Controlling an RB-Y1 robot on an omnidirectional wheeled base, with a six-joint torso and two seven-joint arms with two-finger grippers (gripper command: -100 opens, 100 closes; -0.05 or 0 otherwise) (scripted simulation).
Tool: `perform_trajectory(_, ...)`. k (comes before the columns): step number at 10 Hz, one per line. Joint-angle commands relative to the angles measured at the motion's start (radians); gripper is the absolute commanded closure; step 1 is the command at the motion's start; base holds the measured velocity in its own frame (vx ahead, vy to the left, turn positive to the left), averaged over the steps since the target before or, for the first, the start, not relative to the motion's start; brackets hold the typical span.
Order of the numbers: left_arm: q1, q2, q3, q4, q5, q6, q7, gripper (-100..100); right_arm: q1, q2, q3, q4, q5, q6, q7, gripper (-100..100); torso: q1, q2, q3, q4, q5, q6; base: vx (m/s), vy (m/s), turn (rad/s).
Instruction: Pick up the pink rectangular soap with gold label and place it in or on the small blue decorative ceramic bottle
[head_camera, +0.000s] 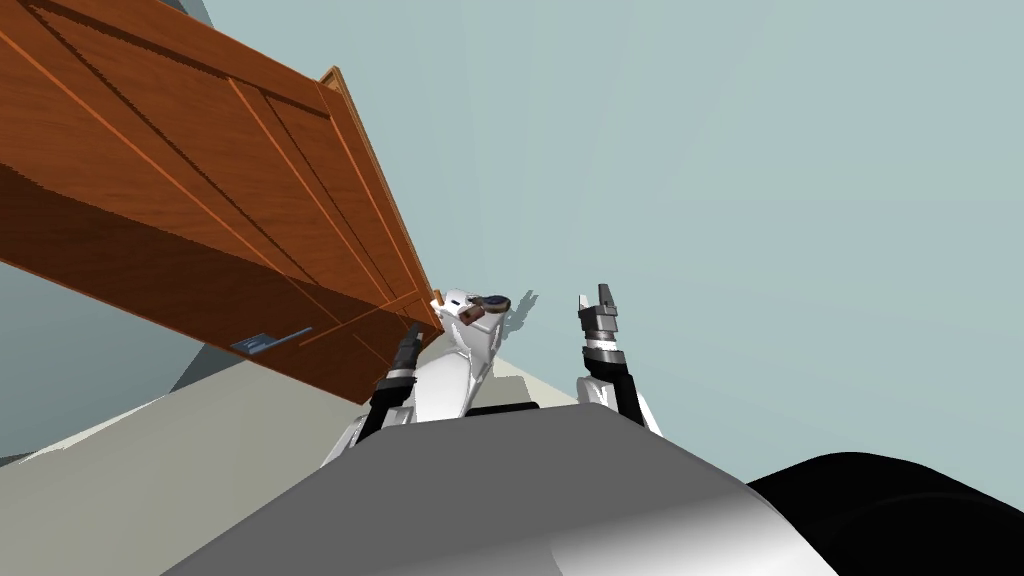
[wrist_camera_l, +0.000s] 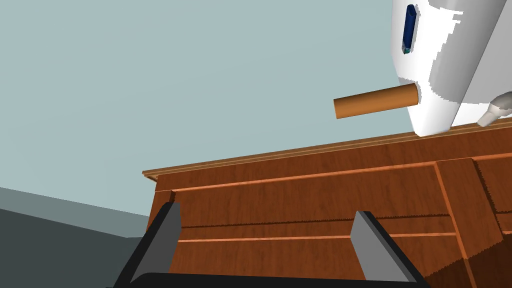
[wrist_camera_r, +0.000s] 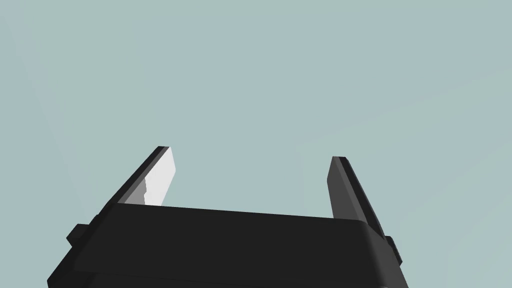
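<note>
Closest to the left wrist camera, the left claw stands wide and empty, aimed at the panelled front of the wooden door. Alongside it, raised a little higher in the head view, the right claw is also spread wide and holds nothing. Farther on, past the door's edge, a white object stands with a dark blue thing set in it, likely the bottle, and a brown cylinder pokes out beside it. From the head, a small pinkish-brown block lies just beside the blue thing. I take it for the soap, though I cannot be sure. Nothing is grasped, so I judge the task barely begun: reaching, picking and placing all remain.
</note>
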Motion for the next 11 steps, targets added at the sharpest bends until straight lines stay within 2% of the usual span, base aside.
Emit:
perform_trajectory(1,-0.011,-0.003,-0.004,0.038,0.013,0.003,0.005,-100,0.000,0.000,0.000,0.000,0.000,0.000,0.000,0,0.000,0.000,0.000,0.000,0.000,0.000,0.086,-0.057,-0.039)
perform_trajectory(7,-0.054,-0.035,-0.023,0.194,0.072,0.000,0.015,-100,0.000,0.000,0.000,0.000,0.000,0.000,0.000,0,-0.002,-0.002,-0.001,0.000,0.000,0.000,0.083,-0.055,-0.047)
perform_trajectory(11,-0.076,-0.099,-0.034,0.272,0.109,-0.004,0.017,-100,0.000,0.000,0.000,0.000,0.000,0.000,0.000,0,-0.002,0.000,0.000,0.000,0.000,0.000,0.068,-0.051,-0.052)
